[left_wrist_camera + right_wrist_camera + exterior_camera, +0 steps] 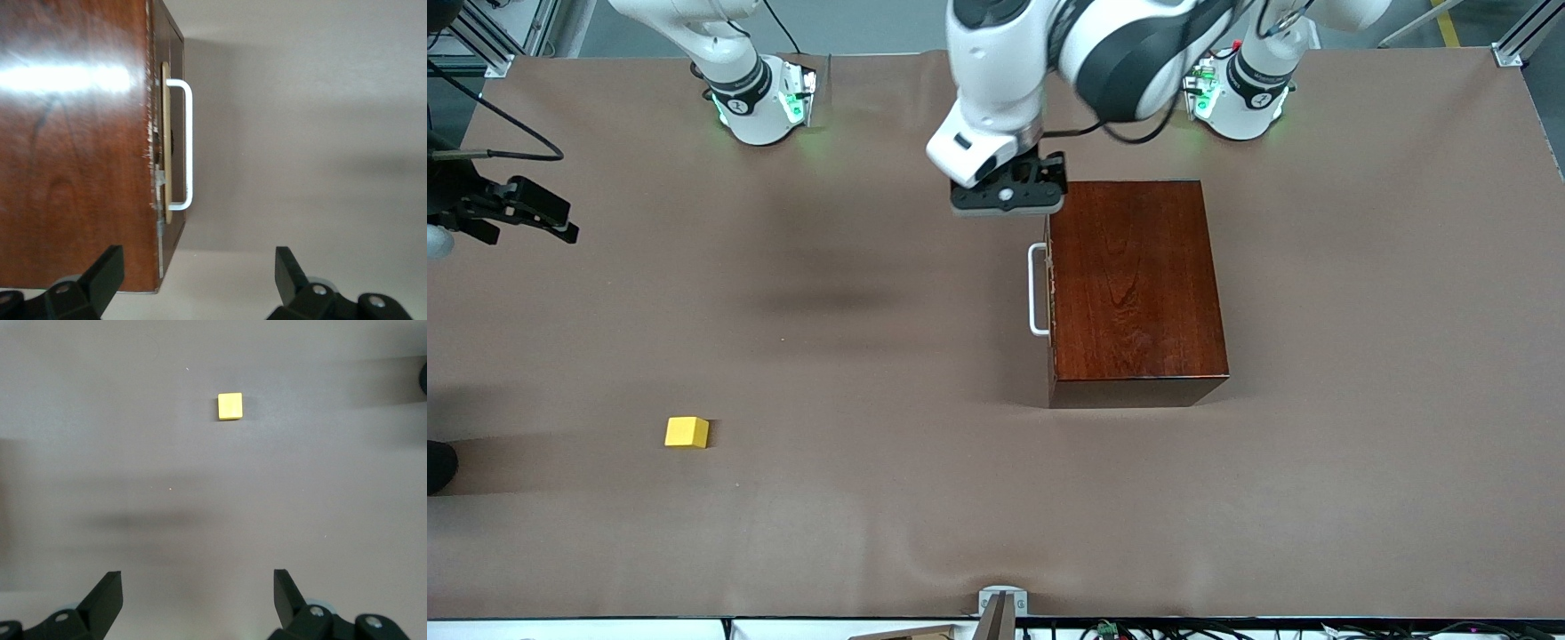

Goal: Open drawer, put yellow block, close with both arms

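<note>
At upper centre of the front view my left pincer [1007, 197] hangs over the corner of the mahogany box [1136, 289] where the drawer front meets the edge nearest the robot bases. Its fingers are spread wide and hold nothing; in the left wrist view one fingertip [110, 267] lies over the box top and the other over bare desk [871, 533].

The drawer [175, 73] is shut, flush in the box. Its white handle [1037, 290] sits just lower in the front frame than my pincer, with its long axis running up and down that frame, along the drawer front. That is the relation the next move turns on, as I judge it: I must slide lower along the front until the bar lies between my fingers, drop, clench, then pull toward the right arm's end of the desk. My left arm reaches in from its base at upper right, forearm crossing above the box, wrist pointing straight down. It is plainly the nearer arm to the handle.

My right pincer [511, 213] hovers at the far left edge of the front frame, released and empty. The yellow block [687, 432] rests on the desk at lower left, well apart from the box, and in the right wrist view [230, 406] it lies ahead of my open fingers.
</note>
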Motion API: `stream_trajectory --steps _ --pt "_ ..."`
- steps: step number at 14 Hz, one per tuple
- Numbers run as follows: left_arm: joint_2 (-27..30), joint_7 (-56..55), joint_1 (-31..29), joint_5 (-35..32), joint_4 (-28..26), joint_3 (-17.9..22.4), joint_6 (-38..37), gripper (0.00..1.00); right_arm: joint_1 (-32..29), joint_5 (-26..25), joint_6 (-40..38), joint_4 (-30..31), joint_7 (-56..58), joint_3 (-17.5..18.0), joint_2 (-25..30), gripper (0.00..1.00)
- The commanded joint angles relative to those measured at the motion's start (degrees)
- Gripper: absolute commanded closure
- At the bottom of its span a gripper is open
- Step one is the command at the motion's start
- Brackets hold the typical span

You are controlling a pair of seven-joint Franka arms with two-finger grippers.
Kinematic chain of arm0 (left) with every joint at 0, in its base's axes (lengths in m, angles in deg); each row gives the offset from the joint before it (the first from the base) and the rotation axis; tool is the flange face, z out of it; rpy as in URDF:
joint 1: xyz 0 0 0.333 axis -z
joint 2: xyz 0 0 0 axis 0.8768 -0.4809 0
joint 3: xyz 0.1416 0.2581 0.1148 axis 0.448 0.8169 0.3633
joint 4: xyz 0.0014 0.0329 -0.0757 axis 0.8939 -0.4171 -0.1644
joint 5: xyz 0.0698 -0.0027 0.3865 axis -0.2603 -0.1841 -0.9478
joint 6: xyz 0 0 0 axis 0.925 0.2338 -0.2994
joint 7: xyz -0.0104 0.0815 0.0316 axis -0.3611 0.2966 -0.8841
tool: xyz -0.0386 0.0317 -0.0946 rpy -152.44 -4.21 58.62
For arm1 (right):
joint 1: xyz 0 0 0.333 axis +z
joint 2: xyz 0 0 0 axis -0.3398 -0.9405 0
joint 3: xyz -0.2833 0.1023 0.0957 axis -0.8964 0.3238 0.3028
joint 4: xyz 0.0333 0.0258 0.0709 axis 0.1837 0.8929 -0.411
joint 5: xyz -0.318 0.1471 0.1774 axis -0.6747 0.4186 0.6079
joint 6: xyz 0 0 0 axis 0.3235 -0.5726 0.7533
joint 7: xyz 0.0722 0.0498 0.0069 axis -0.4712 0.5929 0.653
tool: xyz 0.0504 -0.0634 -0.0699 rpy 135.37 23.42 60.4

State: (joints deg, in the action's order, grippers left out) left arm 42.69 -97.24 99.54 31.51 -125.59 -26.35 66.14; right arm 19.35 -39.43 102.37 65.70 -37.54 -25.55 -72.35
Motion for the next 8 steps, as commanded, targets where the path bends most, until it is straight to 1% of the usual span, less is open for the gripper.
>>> stream_trajectory --steps 1,3,4,6,8 --pt "-4.0 -3.1 7.0 -2.9 2.7 6.7 -0.2 0.00 -0.2 0.6 -0.3 -0.6 -0.3 0.1 -0.1 0.00" --pt "-6.8 -2.8 12.8 -4.9 2.7 12.1 0.0 0.00 -0.2 0.6 -0.3 -0.6 -0.3 0.1 -0.1 0.00" --pt "-8.0 -2.5 13.7 -4.9 2.7 13.2 0.8 0.00 -0.2 0.6 -0.3 -0.6 -0.3 0.1 -0.1 0.00" --pt "-9.7 -2.0 13.4 -5.0 2.5 13.3 1.6 0.00 -0.2 0.6 -0.3 -0.6 -0.3 0.1 -0.1 0.00" --pt "-10.9 2.0 13.3 -5.0 2.3 13.3 2.7 0.00 -0.2 0.6 -0.3 -0.6 -0.3 0.1 -0.1 0.00"
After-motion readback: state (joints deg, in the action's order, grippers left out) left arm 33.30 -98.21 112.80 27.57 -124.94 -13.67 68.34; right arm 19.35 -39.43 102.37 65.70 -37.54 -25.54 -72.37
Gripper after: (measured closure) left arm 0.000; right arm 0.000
